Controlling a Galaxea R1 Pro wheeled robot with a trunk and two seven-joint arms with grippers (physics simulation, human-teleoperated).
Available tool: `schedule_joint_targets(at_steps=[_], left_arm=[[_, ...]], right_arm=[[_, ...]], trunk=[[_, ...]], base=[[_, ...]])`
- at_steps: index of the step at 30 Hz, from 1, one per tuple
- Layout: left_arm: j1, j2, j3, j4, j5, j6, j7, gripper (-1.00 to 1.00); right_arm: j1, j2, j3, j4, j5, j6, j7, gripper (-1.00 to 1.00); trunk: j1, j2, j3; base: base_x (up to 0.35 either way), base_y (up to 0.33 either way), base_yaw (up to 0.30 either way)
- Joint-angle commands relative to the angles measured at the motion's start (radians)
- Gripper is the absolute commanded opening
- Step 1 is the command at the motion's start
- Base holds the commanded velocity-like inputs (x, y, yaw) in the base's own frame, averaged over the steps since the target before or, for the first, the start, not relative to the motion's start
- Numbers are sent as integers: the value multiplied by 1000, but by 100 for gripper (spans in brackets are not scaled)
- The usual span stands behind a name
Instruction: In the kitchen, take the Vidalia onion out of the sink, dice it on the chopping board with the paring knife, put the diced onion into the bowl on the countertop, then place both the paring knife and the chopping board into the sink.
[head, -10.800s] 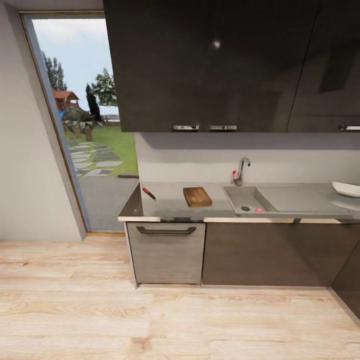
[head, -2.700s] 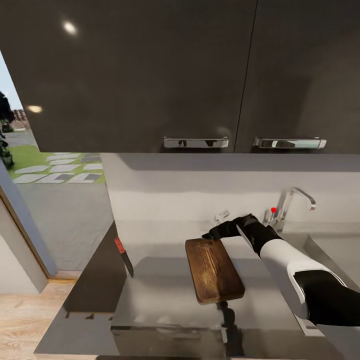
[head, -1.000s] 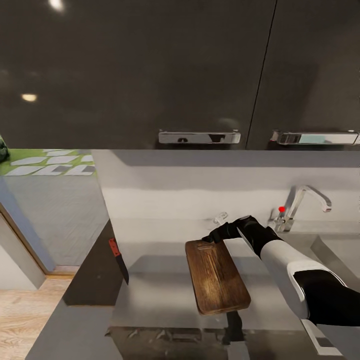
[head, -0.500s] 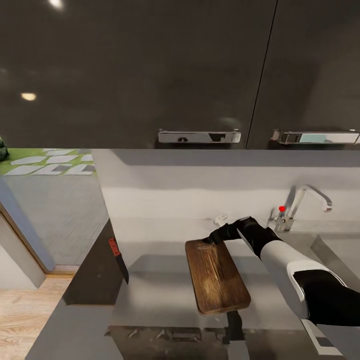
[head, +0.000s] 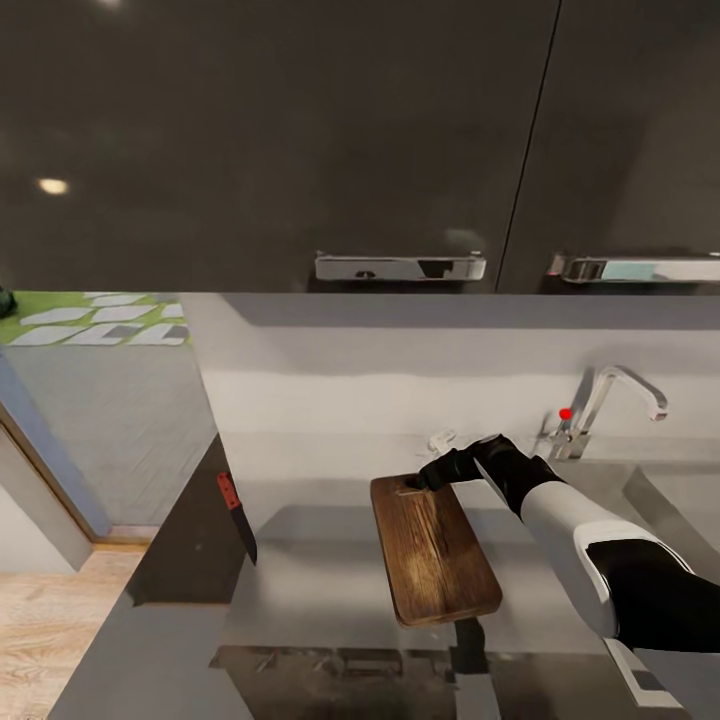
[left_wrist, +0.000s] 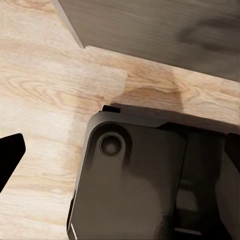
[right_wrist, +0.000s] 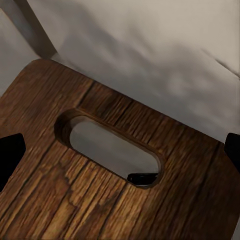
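Chopping board of dark, grained wood with rounded corners lies on our smooth grey countertop, its slot handle at the far end right under our right gripper. We see that gripper's fingers spread either side of the slot. Off toward the left edge rests the red-handled paring knife.

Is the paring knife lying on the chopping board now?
No, the paring knife lies on the countertop, apart from the chopping board, toward the doorway side.
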Motion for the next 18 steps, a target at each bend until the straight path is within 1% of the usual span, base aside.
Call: schedule_joint_targets(at_steps=[1, 4, 11, 18], left_arm=[[0, 0, 1, -1, 4, -1, 0, 100], [0, 0, 1, -2, 4, -2, 0, 100], [0, 0, 1, -1, 3, -3, 0, 100], [0, 0, 1, -2, 4, -3, 0, 100]], right_arm=[[0, -1, 7, -2, -1, 5, 3, 100], [0, -1, 7, -2, -1, 5, 3, 100], [0, -1, 6, -2, -1, -4, 3, 100], [0, -2, 6, -2, -1, -16, 3, 100]], trunk=[[1, -2, -3], [1, -2, -7], [1, -2, -8], [1, -2, -8]], base=[[6, -7, 0], [69, -70, 0], [155, -145, 0], [64, -35, 0]])
